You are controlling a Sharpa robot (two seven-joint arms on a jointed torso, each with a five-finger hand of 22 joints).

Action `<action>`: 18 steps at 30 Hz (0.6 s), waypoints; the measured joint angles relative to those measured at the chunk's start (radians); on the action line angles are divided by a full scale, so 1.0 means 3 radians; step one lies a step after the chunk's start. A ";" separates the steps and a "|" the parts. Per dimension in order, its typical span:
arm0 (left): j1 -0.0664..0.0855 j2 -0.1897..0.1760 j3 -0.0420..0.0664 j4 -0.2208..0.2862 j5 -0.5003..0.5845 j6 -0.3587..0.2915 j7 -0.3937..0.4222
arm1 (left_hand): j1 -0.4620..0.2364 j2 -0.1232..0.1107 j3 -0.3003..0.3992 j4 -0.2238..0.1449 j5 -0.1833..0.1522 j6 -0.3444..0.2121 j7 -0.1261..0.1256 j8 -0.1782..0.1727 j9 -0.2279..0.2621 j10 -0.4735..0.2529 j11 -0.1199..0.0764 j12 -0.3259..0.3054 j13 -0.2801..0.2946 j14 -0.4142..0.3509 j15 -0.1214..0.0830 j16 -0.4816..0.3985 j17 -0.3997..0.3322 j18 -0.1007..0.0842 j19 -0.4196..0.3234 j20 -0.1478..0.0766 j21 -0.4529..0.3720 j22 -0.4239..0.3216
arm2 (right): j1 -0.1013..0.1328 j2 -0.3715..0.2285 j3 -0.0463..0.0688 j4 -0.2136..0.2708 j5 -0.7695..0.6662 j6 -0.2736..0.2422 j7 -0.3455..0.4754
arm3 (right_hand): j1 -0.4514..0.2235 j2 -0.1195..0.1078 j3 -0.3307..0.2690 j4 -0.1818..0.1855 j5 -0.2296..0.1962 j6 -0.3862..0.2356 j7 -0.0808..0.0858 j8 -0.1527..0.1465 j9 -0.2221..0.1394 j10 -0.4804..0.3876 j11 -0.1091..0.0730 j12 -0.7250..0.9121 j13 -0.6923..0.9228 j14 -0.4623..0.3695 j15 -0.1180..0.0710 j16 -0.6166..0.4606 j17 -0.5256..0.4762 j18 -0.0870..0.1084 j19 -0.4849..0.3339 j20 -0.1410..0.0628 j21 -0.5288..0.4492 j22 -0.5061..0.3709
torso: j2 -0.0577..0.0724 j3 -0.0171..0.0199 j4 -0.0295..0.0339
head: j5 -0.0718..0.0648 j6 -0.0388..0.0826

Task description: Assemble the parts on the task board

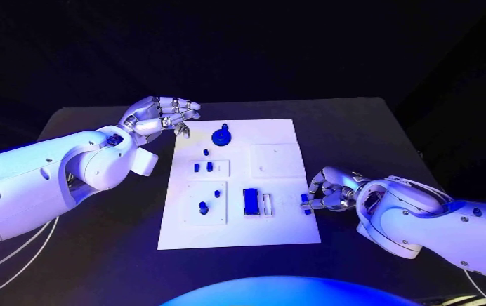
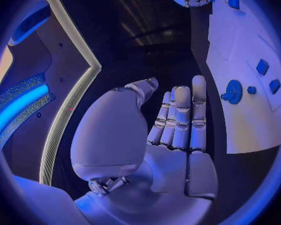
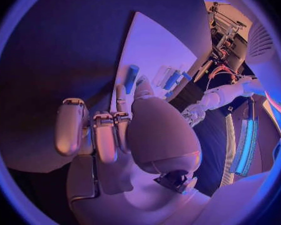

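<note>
**Black counter, one white board, two silver hands**

Black counter [image 1: 101, 250] carries a single white task board [image 1: 284, 232], lying flat at its middle. Two white arms reach in, one from each side.

The left hand [image 1: 160, 116] hovers just off the board's far left corner, above the counter. Its fingers [image 2: 181, 117] lie straight and close together, with the thumb apart, and hold nothing.

The right hand [image 1: 326, 195] sits at the board's right edge, toward the near end. Its fingers [image 1: 316, 201] are curled in and pinch a small blue part [image 1: 305, 198] at that edge; the right wrist view shows a blue part [image 3: 132, 78] standing up just past the fingertips.

On the board lie three raised white squares: one plain plate [image 1: 277, 159] toward the right, one small plate [image 1: 210, 168] left of centre, one larger plate [image 1: 206, 202] below it.

Blue parts, counted in the head view: one round gear-like piece [image 1: 222, 136] near the far edge, one tiny dot [image 1: 206, 152] below it, two short pegs on the small plate, two pieces on the larger plate, one upright block [image 1: 250, 201] beside a pale piece [image 1: 267, 203] at centre.
</note>
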 measured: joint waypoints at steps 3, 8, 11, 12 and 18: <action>0.0000 0.0000 0.0000 0.0000 0.0000 0.0000 0.0000 | 0.0000 0.0000 0.0000 0.0000 0.0000 0.0000 0.0000 0.0000 0.0000 0.0000 0.0000 0.0000 0.0000 0.0000 0.0000 0.0000 0.0000 0.0000 0.0000 0.0000 0.0000 0.0000 | -0.0003 0.0011 0.0005 -0.0015 -0.0019 0.0009 -0.0019 | 0.0000 0.0000 0.0000 0.0000 0.0000 0.0012 -0.0011 0.0003 0.0000 -0.0008 -0.0008 0.0000 0.0000 0.0001 -0.0001 0.0000 0.0000 0.0000 0.0000 0.0000 0.0000 0.0000 | -0.0001 0.0000 0.0002 | 0.0000 -0.0002; 0.0000 -0.0004 0.0001 -0.0001 0.0000 0.0000 0.0000 | 0.0000 0.0000 0.0000 0.0000 0.0000 0.0000 0.0000 0.0000 0.0000 0.0000 0.0000 0.0000 0.0000 0.0000 0.0000 0.0000 0.0000 0.0000 0.0000 0.0000 0.0000 0.0000 | -0.0008 0.0025 0.0012 -0.0032 -0.0048 0.0030 -0.0043 | 0.0000 0.0000 0.0000 0.0000 0.0000 0.0019 -0.0019 0.0017 0.0005 -0.0008 -0.0009 0.0000 0.0000 0.0018 -0.0008 0.0000 0.0002 0.0000 0.0000 0.0000 0.0000 0.0000 | -0.0001 0.0000 0.0002 | 0.0005 -0.0010; 0.0000 -0.0005 0.0001 -0.0001 -0.0001 0.0001 0.0000 | 0.0000 0.0000 0.0000 0.0000 0.0000 0.0000 0.0000 0.0000 0.0000 0.0000 0.0000 0.0000 0.0000 0.0000 0.0000 0.0000 0.0000 0.0000 0.0000 0.0000 0.0000 0.0000 | -0.0011 0.0045 0.0018 -0.0048 -0.0072 0.0042 -0.0054 | 0.0000 0.0000 0.0000 0.0000 0.0000 0.0040 -0.0015 0.0038 0.0010 -0.0009 -0.0010 0.0000 0.0000 0.0018 -0.0008 0.0000 0.0003 0.0000 0.0000 0.0000 0.0000 -0.0001 | -0.0001 -0.0002 0.0002 | 0.0009 -0.0011; 0.0000 -0.0006 0.0001 -0.0001 -0.0001 0.0001 0.0000 | 0.0000 0.0000 0.0000 0.0000 0.0000 0.0000 0.0000 0.0000 0.0000 0.0000 0.0000 0.0000 0.0000 0.0000 0.0000 0.0000 0.0000 0.0000 0.0000 0.0000 0.0000 0.0000 | -0.0013 0.0052 0.0020 -0.0053 -0.0080 0.0044 -0.0058 | 0.0000 0.0000 0.0000 0.0000 0.0000 0.0041 -0.0015 0.0048 0.0019 -0.0009 -0.0010 0.0000 0.0000 0.0018 -0.0008 0.0000 0.0003 0.0000 0.0000 0.0000 0.0000 -0.0001 | -0.0001 -0.0002 0.0002 | 0.0010 -0.0011; -0.0001 -0.0009 0.0001 -0.0001 -0.0001 0.0002 0.0000 | 0.0000 0.0000 0.0000 0.0000 0.0000 0.0000 0.0000 0.0000 -0.0001 0.0000 0.0000 0.0000 0.0000 0.0000 0.0000 0.0000 0.0000 0.0000 0.0000 0.0000 0.0000 0.0000 | -0.0032 0.0095 0.0032 -0.0082 -0.0147 0.0045 -0.0079 | 0.0057 -0.0057 0.0002 -0.0002 0.0000 0.0068 -0.0007 0.0047 0.0270 -0.0015 -0.0016 -0.0001 0.0000 0.0000 -0.0026 0.0000 0.0002 0.0000 0.0013 -0.0013 0.0000 -0.0001 | -0.0002 -0.0002 0.0002 | 0.0012 -0.0010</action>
